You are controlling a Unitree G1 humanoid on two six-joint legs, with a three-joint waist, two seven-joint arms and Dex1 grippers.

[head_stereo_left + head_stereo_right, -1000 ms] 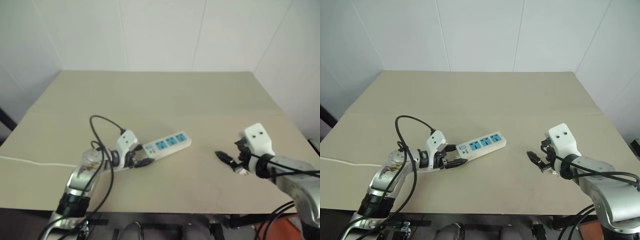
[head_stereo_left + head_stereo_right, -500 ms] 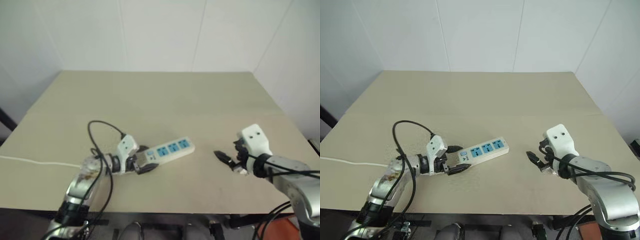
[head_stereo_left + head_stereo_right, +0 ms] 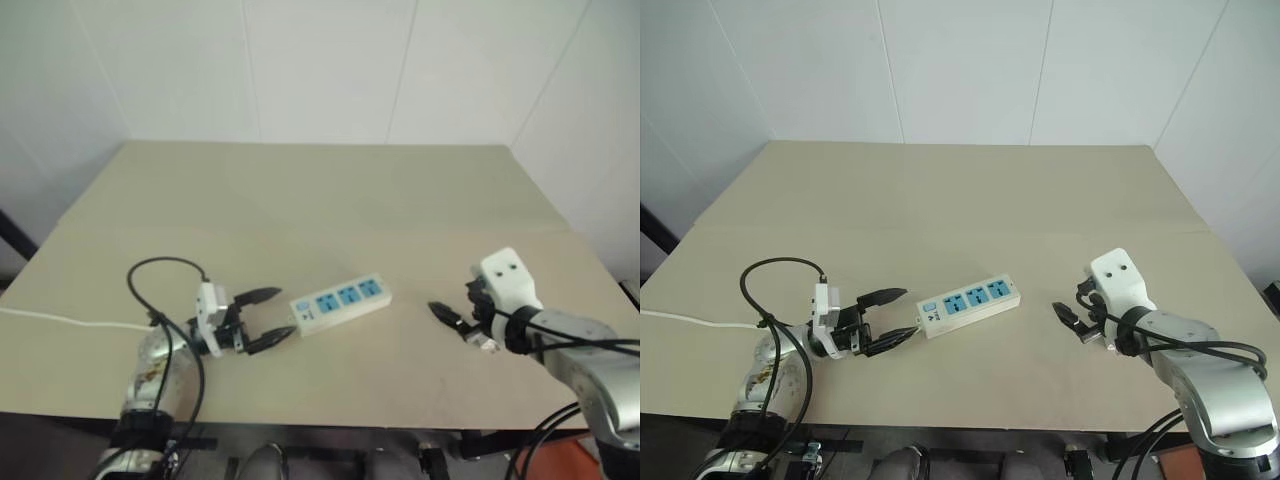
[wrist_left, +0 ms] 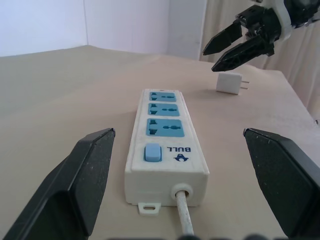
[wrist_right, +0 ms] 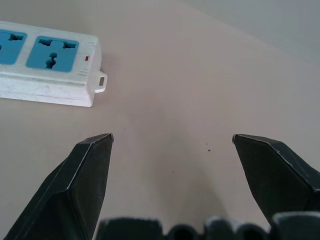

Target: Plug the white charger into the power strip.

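Now, both my hands spread empty, the left hand (image 3: 262,318) faces the power strip (image 3: 340,301) mid-tabletop, the right hand (image 3: 452,322) hovering by the light, slick white charger (image 4: 229,82), best pinched across its flat sides.

Worktop (image 3: 970,190): matt beige, smooth, looks like laminate or board, w/ a few tiny dark specks near the right claw (image 5: 172,185). Power strip (image 4: 167,137): white plastic w/ slight sheen, blue plastic socket faces, smooth white cord; white charger (image 4: 228,83): matt white plastic w/ short metal prongs. Both claws, incl. left claw (image 3: 892,317): black plastic fingers, semi-matt, on glossy white plastic housings.
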